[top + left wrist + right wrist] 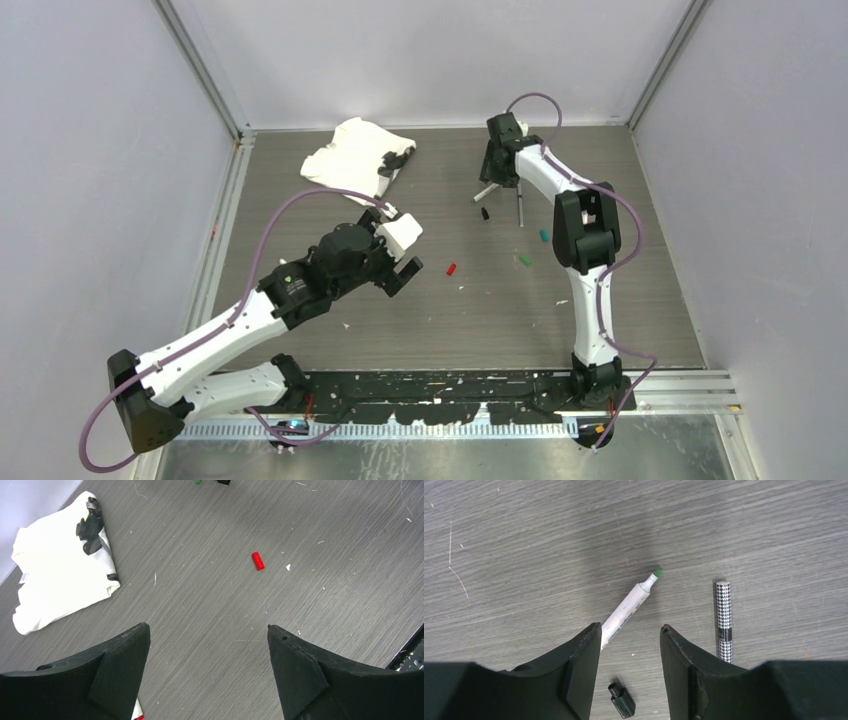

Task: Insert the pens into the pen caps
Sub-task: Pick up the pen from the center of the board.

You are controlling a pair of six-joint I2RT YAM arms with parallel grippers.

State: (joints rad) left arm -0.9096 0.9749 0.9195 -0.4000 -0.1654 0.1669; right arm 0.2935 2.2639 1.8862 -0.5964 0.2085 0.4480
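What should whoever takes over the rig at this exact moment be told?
Left gripper: open, empty, with the red cap lying ahead of it.
Right gripper: open, empty, low over the green-tipped white pen, which lies flat and uncapped. The patterned dark pen is beside it and the black cap is close by.
The green cap and teal cap lie loose by the right arm.
Done: no pen is capped.
Left: every pairing. Only three pens and four caps are visible.

Top: high, wide; wrists: close, down onto table (400, 320).
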